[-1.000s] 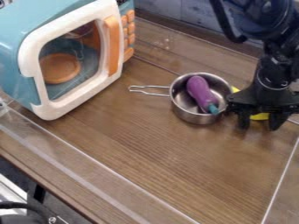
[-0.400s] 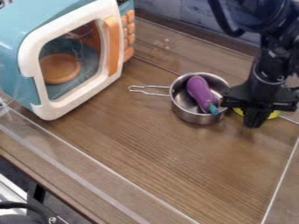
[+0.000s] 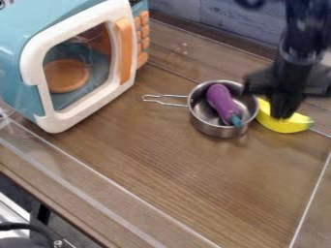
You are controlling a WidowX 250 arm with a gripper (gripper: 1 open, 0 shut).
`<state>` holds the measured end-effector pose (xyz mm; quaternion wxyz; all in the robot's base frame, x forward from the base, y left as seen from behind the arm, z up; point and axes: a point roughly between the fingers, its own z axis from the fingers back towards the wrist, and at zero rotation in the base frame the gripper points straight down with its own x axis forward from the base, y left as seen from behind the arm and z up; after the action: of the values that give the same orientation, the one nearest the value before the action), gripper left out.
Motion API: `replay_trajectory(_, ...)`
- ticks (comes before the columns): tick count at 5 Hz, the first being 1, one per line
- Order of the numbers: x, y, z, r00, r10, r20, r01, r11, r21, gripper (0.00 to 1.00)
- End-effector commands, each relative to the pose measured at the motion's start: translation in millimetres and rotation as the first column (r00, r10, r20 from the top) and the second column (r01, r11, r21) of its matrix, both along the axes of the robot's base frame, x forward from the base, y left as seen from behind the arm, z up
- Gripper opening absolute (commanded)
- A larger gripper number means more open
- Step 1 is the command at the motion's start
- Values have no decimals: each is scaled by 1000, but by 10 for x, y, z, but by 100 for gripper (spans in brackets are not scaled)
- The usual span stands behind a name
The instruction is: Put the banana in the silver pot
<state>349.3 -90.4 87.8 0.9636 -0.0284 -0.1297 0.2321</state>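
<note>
The blurred tool (image 3: 277, 97), its jaws pressed together, hangs just above the banana (image 3: 287, 121), which lies on the tabletop (image 3: 155, 165) right of the silver pot (image 3: 207, 121) holding an eggplant (image 3: 225, 101).

You have the banana (image 3: 291, 120), small, curved and bright yellow, lying on the wooden counter (image 3: 168, 184) just right of the silver pot (image 3: 207, 120), outside it, its upper part hidden. The pot is round, shiny and low-walled, upright, its thin wire loop handle pointing left; a purple eggplant (image 3: 225, 102) already lies inside it.
</note>
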Motion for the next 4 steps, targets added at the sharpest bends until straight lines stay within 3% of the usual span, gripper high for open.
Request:
replay_trajectory(1,26,128,469,997,21,72,-19,999,-32,0)
replay_trajectory(2,44,116,400,996,43,73,-40,998,-39,100)
replay_trajectory(4,71,52,233,996,61,58,-59,998,-32,100)
